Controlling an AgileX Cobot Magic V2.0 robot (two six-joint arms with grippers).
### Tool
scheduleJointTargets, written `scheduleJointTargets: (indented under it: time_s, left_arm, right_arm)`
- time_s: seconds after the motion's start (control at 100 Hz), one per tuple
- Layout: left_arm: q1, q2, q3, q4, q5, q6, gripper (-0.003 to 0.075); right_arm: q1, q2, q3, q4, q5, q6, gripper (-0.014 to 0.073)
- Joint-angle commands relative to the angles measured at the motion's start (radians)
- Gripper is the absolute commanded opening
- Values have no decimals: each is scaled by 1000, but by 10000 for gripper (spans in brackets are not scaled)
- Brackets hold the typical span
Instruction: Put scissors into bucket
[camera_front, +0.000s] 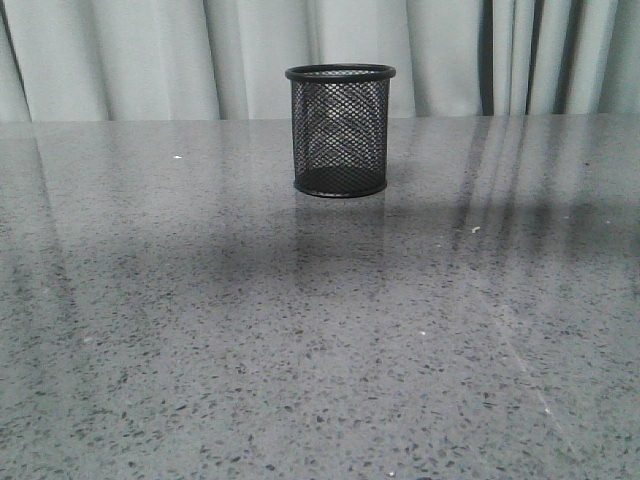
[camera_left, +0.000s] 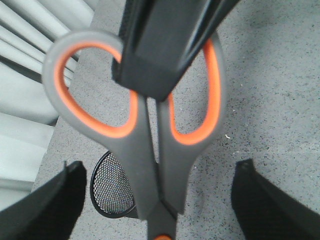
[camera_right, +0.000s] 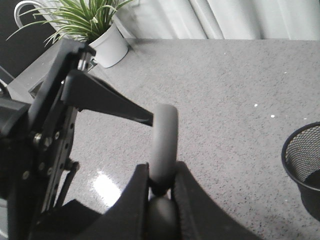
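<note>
The bucket (camera_front: 340, 130), a black wire-mesh cup, stands upright at the middle back of the table; neither gripper shows in the front view. My right gripper (camera_right: 162, 174) is shut on a grey handle loop of the scissors (camera_right: 164, 135), held in the air. In the left wrist view the scissors (camera_left: 150, 150) hang with their orange-lined loops up, pinched from above by the right gripper's black fingers (camera_left: 155, 45). My left gripper (camera_left: 160, 167) is wide open, its fingers on either side of the scissors and not touching them. The bucket (camera_left: 112, 192) lies below, partly hidden by the handles. The blades are out of view.
A potted green plant in a white pot (camera_right: 107, 42) stands at a far table corner. The left arm's black body (camera_right: 45, 135) is close beside the right gripper. The bucket (camera_right: 306, 165) shows at the edge of the right wrist view. Pale curtains (camera_front: 150, 60) hang behind the table.
</note>
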Motion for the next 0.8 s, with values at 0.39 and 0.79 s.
scheduleJointTargets:
  time_s: [0.39, 0.79]
  left_arm:
    - [257, -225, -34, -26, 0, -94, 587]
    - [434, -283, -34, -27, 88, -142, 587]
  right_arm:
    - [-2, -15, -73, -191, -238, -14, -48]
    - [-2, 96, -225, -569, -188, 159, -45]
